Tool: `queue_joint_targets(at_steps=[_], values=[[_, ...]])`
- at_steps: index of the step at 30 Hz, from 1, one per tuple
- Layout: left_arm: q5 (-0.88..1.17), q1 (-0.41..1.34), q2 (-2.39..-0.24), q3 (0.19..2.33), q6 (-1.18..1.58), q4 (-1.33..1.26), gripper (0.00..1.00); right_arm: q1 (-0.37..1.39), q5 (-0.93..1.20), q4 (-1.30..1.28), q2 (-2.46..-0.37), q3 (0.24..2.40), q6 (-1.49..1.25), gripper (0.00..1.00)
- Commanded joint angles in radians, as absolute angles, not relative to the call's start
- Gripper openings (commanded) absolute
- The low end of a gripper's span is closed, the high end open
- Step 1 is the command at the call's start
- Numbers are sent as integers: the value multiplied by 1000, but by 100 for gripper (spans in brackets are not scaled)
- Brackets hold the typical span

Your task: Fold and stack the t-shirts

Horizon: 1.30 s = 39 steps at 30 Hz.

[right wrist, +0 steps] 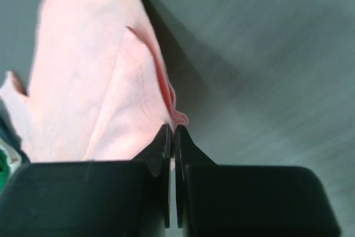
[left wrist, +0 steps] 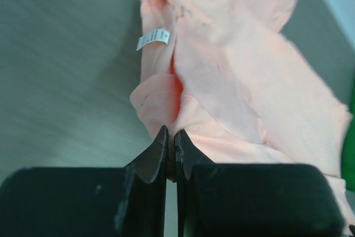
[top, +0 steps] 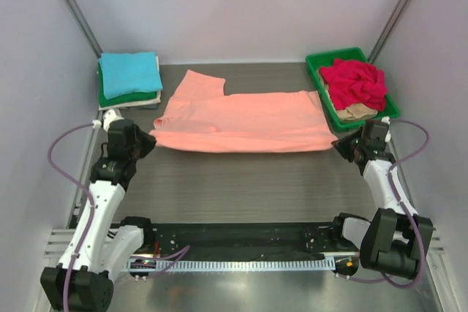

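Salmon t-shirt has its near edge held up btwn both arms. L gripper pinches its near-left corner. R gripper pinches near-right corner.

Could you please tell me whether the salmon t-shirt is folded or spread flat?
Partly folded: the salmon t-shirt lies doubled over once, two layers showing at both near corners, one sleeve sticking out.

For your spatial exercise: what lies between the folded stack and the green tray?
The salmon-orange t-shirt fills that stretch; the top view shows it.
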State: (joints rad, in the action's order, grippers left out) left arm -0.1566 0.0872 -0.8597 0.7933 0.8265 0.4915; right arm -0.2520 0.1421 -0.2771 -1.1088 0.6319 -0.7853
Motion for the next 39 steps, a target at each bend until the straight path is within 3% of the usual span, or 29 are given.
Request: queue_joint_targets(at_steps=[1,5,10,16,19,20,21,23,30,34,39], values=[[-169,78,-796,695,839,645,6,-290,158,-383,-1065,526,-769,1],[-158,78,-721,627,896,712,10,-313,210,-405,-1009,453,-770,1],[-138,80,-617,607,965,774,24,-327,239,-466,-945,437,-761,2],[-81,81,-526,675,1002,938,40,-373,265,-584,-829,457,-729,13],[-87,80,-451,722,988,1023,54,-406,281,-644,-796,477,-700,43],[-90,81,-424,732,973,1029,57,-413,284,-652,-790,482,-693,57],[-95,81,-414,750,948,1026,64,-419,284,-661,-784,488,-696,78],[-45,80,-429,753,904,958,64,-420,282,-661,-773,495,-707,88],[93,81,-847,903,666,619,65,-411,317,-599,-819,589,-698,91],[110,81,-1187,1128,565,519,64,-365,462,-470,-940,577,-716,90],[112,83,-1541,1399,506,465,62,-316,394,-471,-988,672,-663,89]])
